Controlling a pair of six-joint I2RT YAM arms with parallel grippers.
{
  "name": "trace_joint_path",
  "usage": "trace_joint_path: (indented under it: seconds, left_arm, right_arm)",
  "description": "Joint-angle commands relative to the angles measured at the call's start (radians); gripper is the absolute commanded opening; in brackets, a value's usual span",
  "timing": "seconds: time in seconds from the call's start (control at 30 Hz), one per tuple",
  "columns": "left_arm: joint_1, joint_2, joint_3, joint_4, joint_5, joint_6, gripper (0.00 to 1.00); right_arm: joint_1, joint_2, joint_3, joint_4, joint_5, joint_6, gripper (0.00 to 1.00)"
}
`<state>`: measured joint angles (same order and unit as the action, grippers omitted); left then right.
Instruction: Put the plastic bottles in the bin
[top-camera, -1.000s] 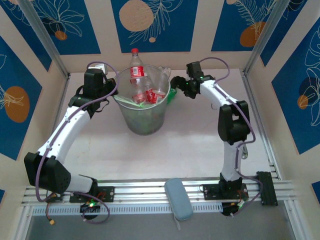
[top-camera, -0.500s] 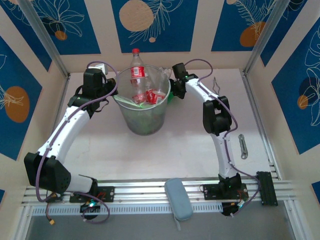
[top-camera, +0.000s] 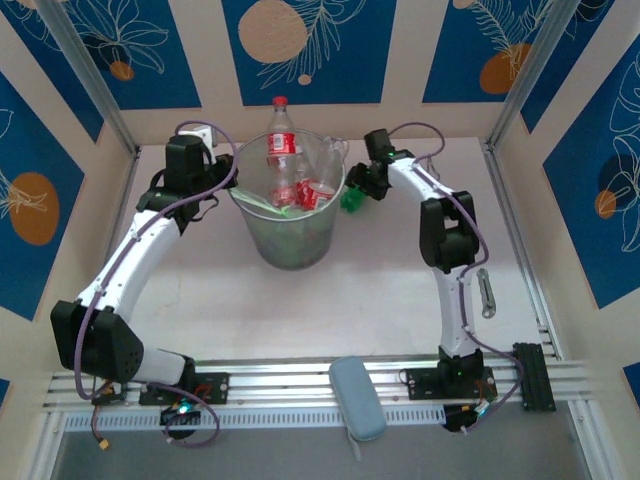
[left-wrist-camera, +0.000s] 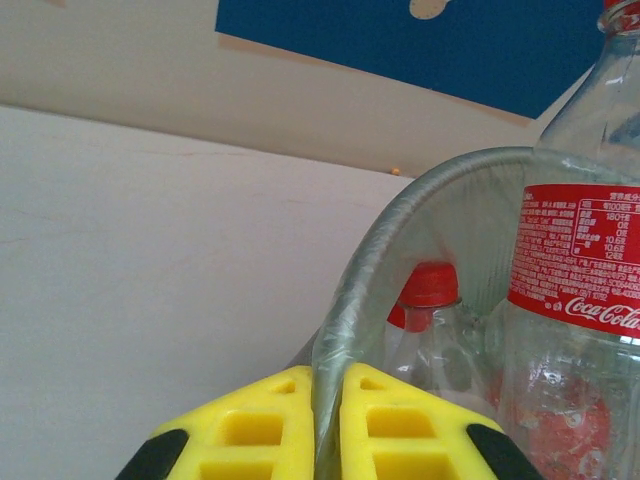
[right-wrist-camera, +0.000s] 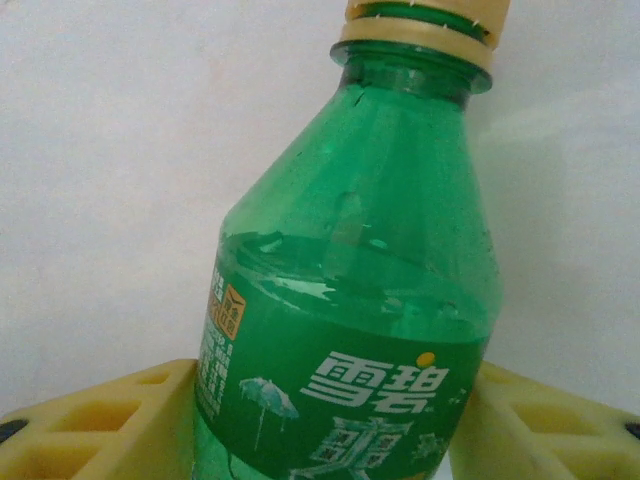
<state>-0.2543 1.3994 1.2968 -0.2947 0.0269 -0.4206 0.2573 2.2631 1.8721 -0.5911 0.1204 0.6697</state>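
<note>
Found the bin (top-camera: 287, 235) upright on the table (top-camera: 380, 300), toward the far middle. Counted several plastic bottles inside, without reaching a firm number. Noted one tall bottle (top-camera: 279, 145), red label and red cap, standing upright in the bin, neck and cap clear above the rim. Noted shorter red-labelled bottles (top-camera: 315, 190) lying lower inside, to its right.

Inspected the left gripper (top-camera: 230, 183) at the left side of the bin. Confirmed on the left wrist view both yellow fingers (left-wrist-camera: 250, 430) pinched close together, with the greenish rim wall (left-wrist-camera: 345, 300) clamped between them. Recorded just past that rim a red-capped bottle (left-wrist-camera: 428, 300), and next to it the Coca-Cola label of the tall bottle.

Inspected the right gripper (top-camera: 356, 190) just outside the right wall of the bin. Found a green bottle (right-wrist-camera: 350, 300) with a yellow cap (right-wrist-camera: 420, 20) between its yellow pads (right-wrist-camera: 110, 420), one pad against each side of the labelled body, jaws at middling width and gripping it. Placed this green bottle outside the bin, just beside its right wall and low near the table. Could not tell whether resting on the surface or lifted clear.

Logged also a grey case (top-camera: 357, 395) at the near edge and a metal tool (top-camera: 485, 292) on the table's right side.
</note>
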Motion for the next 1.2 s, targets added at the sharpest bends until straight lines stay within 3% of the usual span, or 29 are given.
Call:
trace_joint_path:
  seconds: [0.0, 0.4, 0.7, 0.87, 1.03, 1.17]
  left_arm:
    - [-0.042, 0.032, -0.017, -0.039, 0.102, -0.007, 0.05]
    - [-0.144, 0.124, 0.054, -0.091, 0.131, 0.037, 0.10]
    - [-0.209, 0.159, 0.085, -0.102, 0.176, 0.048, 0.10]
    - [-0.241, 0.151, 0.087, -0.106, 0.182, 0.046, 0.10]
    - [-0.258, 0.140, 0.085, -0.104, 0.185, 0.038, 0.11]
    - [-0.262, 0.139, 0.091, -0.109, 0.179, 0.034, 0.11]
  right_arm:
    - [-0.040, -0.145, -0.066, 0.017, -0.012, -0.042, 0.59]
    - [-0.170, -0.657, -0.276, -0.067, 0.008, -0.212, 0.59]
    - [-0.125, -0.916, -0.249, -0.092, -0.012, -0.346, 0.58]
    - [0.033, -0.910, -0.164, -0.079, -0.014, -0.436, 0.58]
    - [0.188, -0.807, -0.075, -0.052, -0.053, -0.480, 0.58]
    - [0.246, -0.722, -0.014, -0.060, -0.017, -0.486, 0.58]
